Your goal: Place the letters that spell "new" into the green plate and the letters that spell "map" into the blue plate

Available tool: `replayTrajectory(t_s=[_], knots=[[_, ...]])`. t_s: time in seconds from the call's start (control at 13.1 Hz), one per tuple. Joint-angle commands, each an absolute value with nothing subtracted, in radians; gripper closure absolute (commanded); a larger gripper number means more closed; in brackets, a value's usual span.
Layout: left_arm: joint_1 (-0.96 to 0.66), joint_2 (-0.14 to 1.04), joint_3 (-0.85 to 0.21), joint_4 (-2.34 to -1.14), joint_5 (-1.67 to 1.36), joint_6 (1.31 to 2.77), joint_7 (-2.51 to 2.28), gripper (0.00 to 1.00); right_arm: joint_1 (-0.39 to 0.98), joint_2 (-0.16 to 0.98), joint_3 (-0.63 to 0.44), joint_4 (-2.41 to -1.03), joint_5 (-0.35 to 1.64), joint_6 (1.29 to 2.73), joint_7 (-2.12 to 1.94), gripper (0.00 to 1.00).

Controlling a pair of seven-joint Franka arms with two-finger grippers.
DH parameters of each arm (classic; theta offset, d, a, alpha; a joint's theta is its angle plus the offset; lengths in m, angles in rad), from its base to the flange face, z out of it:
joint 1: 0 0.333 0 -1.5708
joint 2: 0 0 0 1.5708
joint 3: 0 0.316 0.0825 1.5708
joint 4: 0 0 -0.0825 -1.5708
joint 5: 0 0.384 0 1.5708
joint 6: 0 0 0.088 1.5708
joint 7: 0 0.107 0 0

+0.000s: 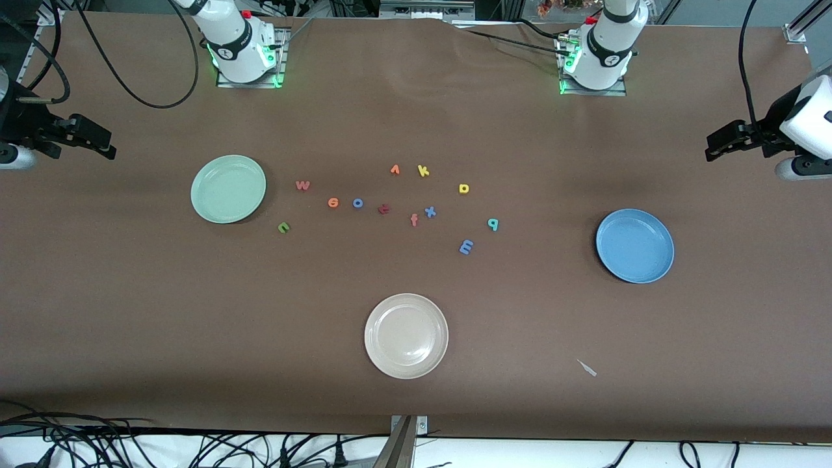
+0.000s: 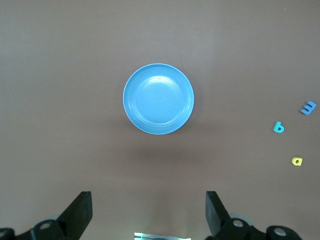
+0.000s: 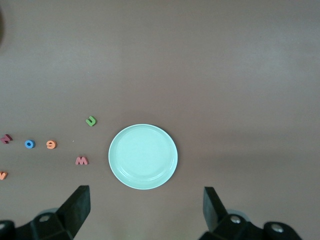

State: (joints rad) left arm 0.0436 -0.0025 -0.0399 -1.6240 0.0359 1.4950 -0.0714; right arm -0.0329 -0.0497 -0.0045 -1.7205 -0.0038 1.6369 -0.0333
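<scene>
Near front camera, beige plate (image 1: 406, 335), outside both wrist views

Letters (image 1: 390, 205) between two plates (image 1: 228, 188)

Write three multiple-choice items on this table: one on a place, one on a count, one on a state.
1. The green "n" lies nearest which plate?
A. green plate
B. blue plate
C. beige plate

2. How many plates are on the table?
A. two
B. three
C. four

3. The left gripper and right gripper are:
A. each holding a letter
B. open, holding nothing
C. shut

Key: 1 A, the "n" sits beside its rim. 2 B, green, blue and beige. 3 B, both wrist views show spread jaws with nothing held between.
</scene>
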Motion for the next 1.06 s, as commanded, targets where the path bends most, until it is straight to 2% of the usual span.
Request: replayTrajectory(t_s=[0.0, 0.61, 0.91, 0.99], knots=[[0.049, -0.008, -0.041, -1.628, 0.018, 1.499, -0.055, 0.0, -0.034, -0.049, -0.005, -1.71, -0.003, 1.621, -0.044, 0.0], [0.009, 0.052, -0.04, -1.611, 0.018, 1.486, -0.064, 0.0, -0.003, -0.046, 0.031, -1.715, -0.008, 1.609, -0.047, 0.0], [-0.055, 0.121, -0.049, -1.614, -0.003, 1.508, -0.069, 0.0, 0.043, -0.002, 0.08, -1.735, -0.011, 1.557, -0.058, 0.0], [-0.076, 0.142, -0.054, -1.623, -0.017, 1.54, -0.105, 0.0, 0.064, 0.05, 0.084, -1.756, -0.011, 1.577, -0.066, 0.0]])
